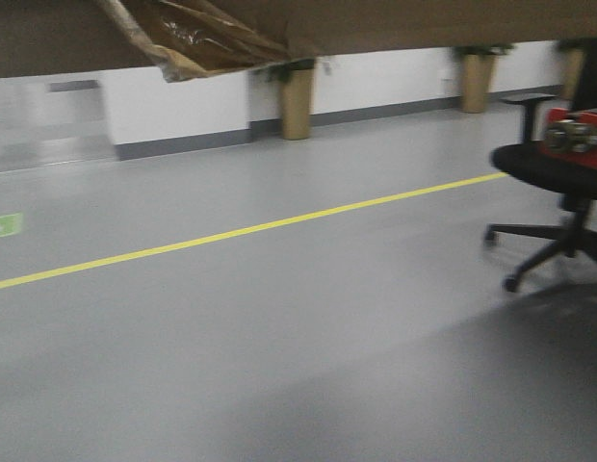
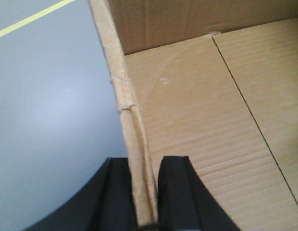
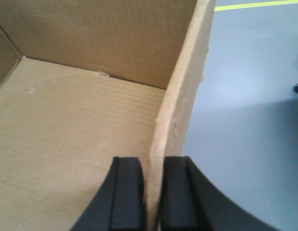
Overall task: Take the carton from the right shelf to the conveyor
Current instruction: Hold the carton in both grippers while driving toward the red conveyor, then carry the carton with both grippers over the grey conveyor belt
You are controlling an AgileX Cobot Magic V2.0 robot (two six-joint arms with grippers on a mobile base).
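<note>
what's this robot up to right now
Both arms hold the carton up off the ground. The left gripper is pinched on one side wall and the right gripper on the opposite wall. The carton is open on top and empty. Below it is bare grey floor with a yellow line, and an office chair stands to one side. No shelf or conveyor is in view.
</note>
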